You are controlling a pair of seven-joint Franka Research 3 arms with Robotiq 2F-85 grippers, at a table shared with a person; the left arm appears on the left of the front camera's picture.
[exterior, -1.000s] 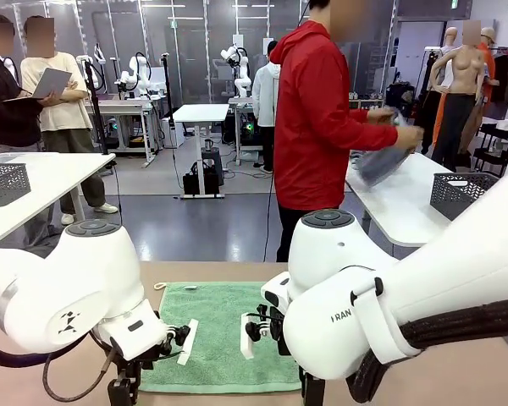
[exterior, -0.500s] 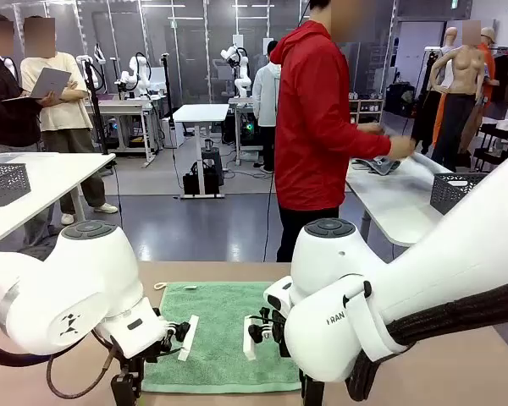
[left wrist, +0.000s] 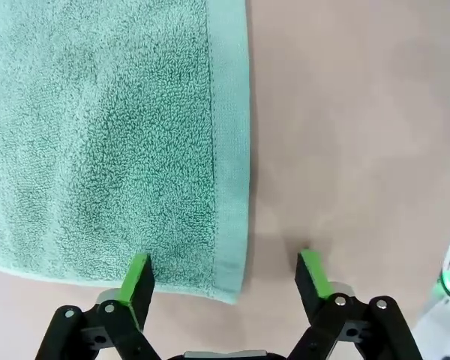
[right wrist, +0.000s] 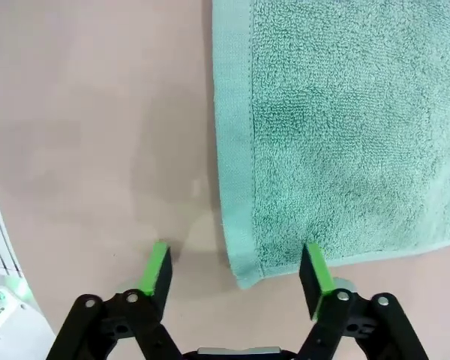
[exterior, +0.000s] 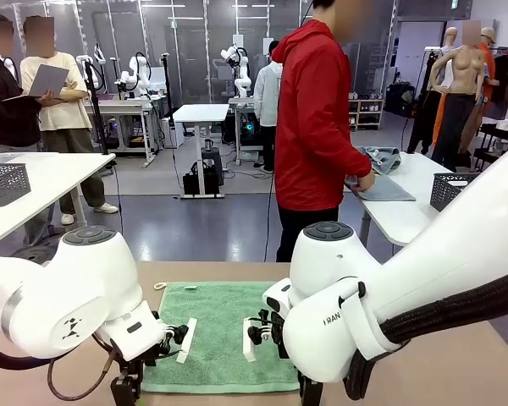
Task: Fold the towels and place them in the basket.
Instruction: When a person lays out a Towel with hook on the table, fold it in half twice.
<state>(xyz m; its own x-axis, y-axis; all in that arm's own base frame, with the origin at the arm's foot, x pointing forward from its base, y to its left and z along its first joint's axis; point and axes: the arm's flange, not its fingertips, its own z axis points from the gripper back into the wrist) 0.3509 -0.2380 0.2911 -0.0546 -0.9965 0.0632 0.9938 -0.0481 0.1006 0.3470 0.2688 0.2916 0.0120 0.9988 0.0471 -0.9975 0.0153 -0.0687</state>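
Containers, front view: dark mesh basket on a white side table at 9 o'clock; second mesh basket on another side table at 3 o'clock. Contents of either: could not tell.

Task item: mint green towel lay flat on tan table at 6 o'clock, betw. the two arms.

Wrist views gave the near corners w/ hem. The left gripper had its jaws spread wide, nothing grasped. They straddled the towel corner at 6 o'clock, one pad over terry, the other over bare table. The right gripper was the same: jaws released, astride its own corner.

Front view added the cord loop at the towel's far corner, approx. 10 o'clock of the cloth. It also showed a person in red jacket at 12 o'clock, hand on a grey cloth on the 3 o'clock table.
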